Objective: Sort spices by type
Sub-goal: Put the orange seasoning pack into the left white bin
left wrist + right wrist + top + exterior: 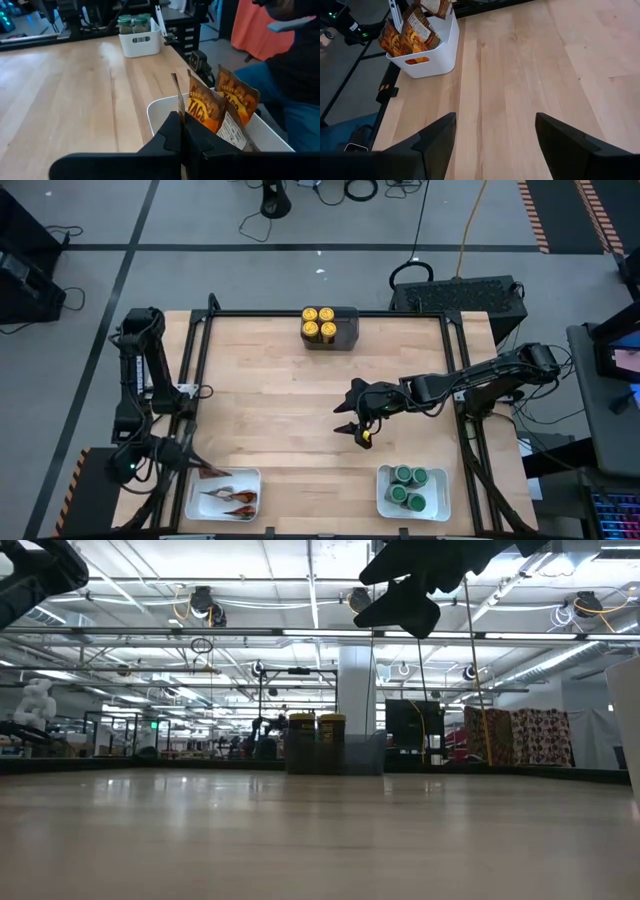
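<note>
Held packet (178,102): thin, brown-orange, seen edge-on. Its long axis lies roughly level, reaching forward out of the left tool (182,137). It sits over the rim of the white tray (155,107) at the table's lower left corner in the high view. The other packets (205,107) in that tray lie just beyond it, so we judge the coming move a short drop forward into the tray. The left arm is much the nearer.

Left tool: fully closed, pinching this packet's near end.

Right tool (495,117): over mid-table, well apart, jaws wide with nothing between them.

Green-lidded jars (408,485) fill the lower right tray. Yellow-lidded jars (319,322) stand in the dark bin (348,325) at the opposite edge.
</note>
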{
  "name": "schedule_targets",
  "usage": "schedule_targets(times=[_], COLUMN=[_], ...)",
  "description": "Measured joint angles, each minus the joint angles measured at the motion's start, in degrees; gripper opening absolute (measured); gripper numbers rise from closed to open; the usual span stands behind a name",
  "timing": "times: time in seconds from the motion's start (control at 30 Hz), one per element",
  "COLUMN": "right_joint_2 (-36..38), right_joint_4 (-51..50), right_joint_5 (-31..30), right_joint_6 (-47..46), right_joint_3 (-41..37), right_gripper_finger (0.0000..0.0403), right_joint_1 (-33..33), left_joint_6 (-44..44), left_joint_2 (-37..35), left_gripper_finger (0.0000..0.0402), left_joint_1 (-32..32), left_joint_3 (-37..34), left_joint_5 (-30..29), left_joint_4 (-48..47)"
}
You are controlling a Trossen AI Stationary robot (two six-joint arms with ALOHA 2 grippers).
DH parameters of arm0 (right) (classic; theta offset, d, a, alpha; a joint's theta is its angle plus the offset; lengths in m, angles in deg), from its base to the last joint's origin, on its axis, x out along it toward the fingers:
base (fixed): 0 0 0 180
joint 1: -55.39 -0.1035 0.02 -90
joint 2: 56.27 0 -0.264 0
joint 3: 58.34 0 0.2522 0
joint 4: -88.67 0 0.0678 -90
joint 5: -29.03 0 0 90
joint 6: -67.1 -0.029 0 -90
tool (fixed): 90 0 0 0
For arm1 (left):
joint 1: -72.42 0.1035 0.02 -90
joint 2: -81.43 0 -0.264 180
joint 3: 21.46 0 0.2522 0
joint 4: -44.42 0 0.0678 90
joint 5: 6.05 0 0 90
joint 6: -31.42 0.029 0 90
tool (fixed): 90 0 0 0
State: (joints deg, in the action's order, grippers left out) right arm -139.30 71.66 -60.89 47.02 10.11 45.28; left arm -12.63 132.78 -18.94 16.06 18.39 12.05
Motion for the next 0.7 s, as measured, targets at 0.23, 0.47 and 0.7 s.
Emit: schedule_targets(times=[0.23,0.47,0.7], right_joint_2=[0.00,0.00,0.00], right_joint_4=[0.00,0.00,0.00], right_joint_5=[0.00,0.00,-0.02], right_joint_6=[-0.05,-0.07,-0.24], right_joint_3=[0.00,0.00,0.00], right_gripper_finger=[0.0254,0.0254,0.0254], right_joint_1=[0.00,0.00,0.00], left_joint_6=[0.83,-5.53,-5.02], left_joint_2=[1.70,4.21,4.90], left_gripper_finger=[0.0000,0.0000,0.0001], left_joint_1=[0.06,0.73,2.15], left_joint_3=[-2.09,-4.27,-4.38], left_joint_5=[0.11,0.73,1.67], left_joint_4=[4.93,5.46,6.30])
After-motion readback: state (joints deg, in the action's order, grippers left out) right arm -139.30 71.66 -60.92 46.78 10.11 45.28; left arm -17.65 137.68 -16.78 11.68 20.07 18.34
